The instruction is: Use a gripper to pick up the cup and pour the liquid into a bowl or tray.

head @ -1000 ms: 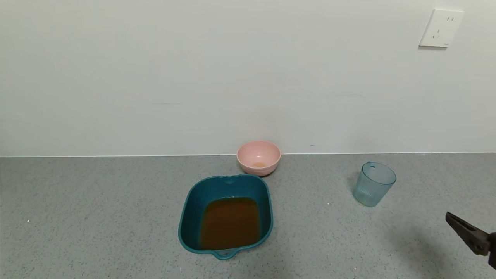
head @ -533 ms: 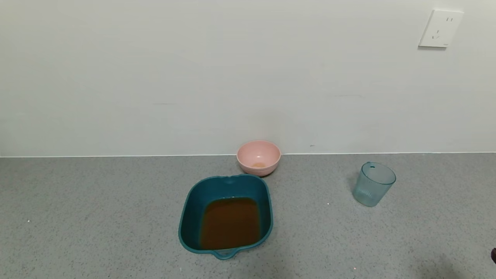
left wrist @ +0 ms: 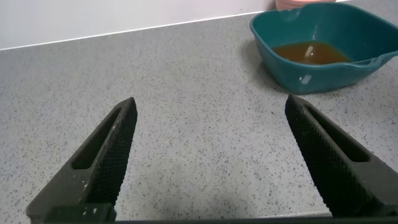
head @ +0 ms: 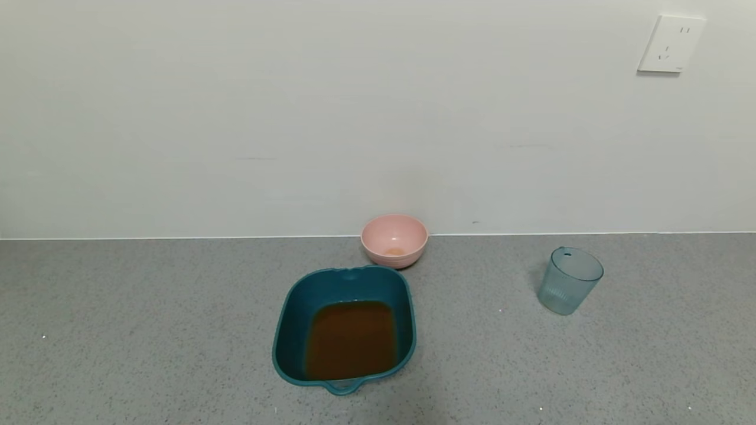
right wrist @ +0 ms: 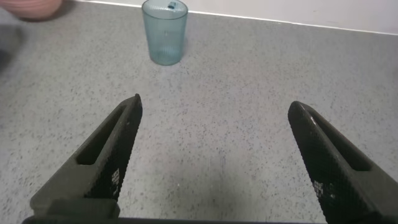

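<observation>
The pale blue-green ribbed cup (head: pixel 569 281) stands upright and looks empty on the grey counter at the right; it also shows in the right wrist view (right wrist: pixel 165 32). The dark teal tub (head: pixel 289 319) sits at the centre and holds the reddish-brown liquid (head: pixel 351 338); the left wrist view shows the tub (left wrist: pixel 292 70) and the liquid (left wrist: pixel 309 52) too. My right gripper (right wrist: pixel 214 106) is open and empty, well short of the cup. My left gripper (left wrist: pixel 211 107) is open and empty over bare counter, apart from the tub. Neither gripper shows in the head view.
A small pink bowl (head: pixel 394 239) stands against the wall just behind the tub. A white wall socket (head: pixel 671 43) is high on the right. The grey speckled counter (head: pixel 147 330) runs to the wall.
My right gripper, seen at the lower right edge of the head view a second ago, has drawn back out of that view. The cup, tub and bowl have not moved.
</observation>
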You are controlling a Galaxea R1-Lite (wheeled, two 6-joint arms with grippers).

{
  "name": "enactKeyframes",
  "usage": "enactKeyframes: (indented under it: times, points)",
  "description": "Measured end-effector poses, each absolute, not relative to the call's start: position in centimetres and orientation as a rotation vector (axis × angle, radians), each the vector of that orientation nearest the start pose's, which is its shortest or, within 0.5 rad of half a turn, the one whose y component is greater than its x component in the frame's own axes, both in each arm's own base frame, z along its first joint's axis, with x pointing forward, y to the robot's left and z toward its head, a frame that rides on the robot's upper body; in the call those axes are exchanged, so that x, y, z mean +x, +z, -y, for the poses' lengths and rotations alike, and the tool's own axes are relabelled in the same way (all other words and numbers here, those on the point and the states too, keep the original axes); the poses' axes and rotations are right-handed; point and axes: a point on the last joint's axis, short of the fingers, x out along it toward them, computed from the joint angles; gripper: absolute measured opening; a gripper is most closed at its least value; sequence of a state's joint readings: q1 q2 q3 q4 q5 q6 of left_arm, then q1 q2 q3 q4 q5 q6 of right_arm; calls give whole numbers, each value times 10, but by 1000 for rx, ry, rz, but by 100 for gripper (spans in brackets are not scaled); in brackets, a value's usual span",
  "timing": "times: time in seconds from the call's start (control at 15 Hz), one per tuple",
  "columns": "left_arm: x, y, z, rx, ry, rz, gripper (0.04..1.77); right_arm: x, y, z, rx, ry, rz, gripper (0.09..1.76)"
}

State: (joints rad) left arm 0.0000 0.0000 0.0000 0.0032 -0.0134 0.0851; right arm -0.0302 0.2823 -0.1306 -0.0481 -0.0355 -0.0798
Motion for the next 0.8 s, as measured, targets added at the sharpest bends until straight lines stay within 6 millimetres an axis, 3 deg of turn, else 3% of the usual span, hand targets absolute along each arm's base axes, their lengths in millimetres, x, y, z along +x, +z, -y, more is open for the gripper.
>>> enactKeyframes:
  times: [0.47, 0.8]
  points:
    - [-23, 75, 0, 85, -14, -3, 172, -30, 112, -1, -72, 14, 90, 171]
    - [-23, 75, 0, 85, -14, -3, 172, -25, 97, 0, -83, 9, 190, 171]
